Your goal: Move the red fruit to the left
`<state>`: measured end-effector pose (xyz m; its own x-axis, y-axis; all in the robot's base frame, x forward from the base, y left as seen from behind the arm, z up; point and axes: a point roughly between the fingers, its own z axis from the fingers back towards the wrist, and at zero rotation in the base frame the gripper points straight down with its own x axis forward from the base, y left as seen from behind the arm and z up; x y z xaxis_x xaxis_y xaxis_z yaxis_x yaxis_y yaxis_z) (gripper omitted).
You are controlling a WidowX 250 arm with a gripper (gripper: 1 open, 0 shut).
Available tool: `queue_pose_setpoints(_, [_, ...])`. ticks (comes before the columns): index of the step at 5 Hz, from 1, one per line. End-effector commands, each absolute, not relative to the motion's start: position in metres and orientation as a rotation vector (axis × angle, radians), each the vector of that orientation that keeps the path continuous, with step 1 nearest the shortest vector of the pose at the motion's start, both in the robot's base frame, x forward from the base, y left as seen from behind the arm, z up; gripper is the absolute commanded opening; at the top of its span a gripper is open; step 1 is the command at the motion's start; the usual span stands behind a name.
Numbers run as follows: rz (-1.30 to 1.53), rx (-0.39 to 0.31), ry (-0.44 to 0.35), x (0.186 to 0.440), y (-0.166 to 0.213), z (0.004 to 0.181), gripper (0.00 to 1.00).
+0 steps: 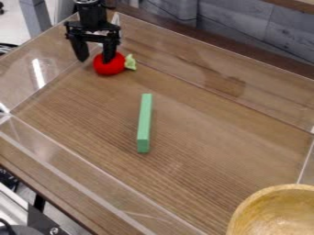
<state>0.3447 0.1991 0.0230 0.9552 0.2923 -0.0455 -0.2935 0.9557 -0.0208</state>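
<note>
The red fruit (110, 63) is a small matte red ball with a pale yellow-green tuft on its right side. It rests on the wooden table near the back left corner. My black gripper (94, 48) points down just behind and to the left of it. The fingers stand open, with the fruit's left part low between them, and nothing is gripped. The fruit's upper middle is hidden behind the right finger.
A long green bar (145, 122) lies in the middle of the wooden table (221, 138). Clear plastic walls (37, 78) ring the table. A wooden bowl (280, 213) sits at the bottom right corner.
</note>
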Motion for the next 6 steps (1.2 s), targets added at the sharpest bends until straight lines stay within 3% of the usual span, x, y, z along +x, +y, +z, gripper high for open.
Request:
queue_pose_setpoints(1, [0.301,-0.013,0.041,0.351,0.193,0.016,0.0])
queue_pose_setpoints(4, [0.311,-0.07,0.018,0.32,0.193,0.035,0.0])
queue_pose_setpoints(6, [0.314,-0.115,0.04,0.292,0.19,0.035,0.0])
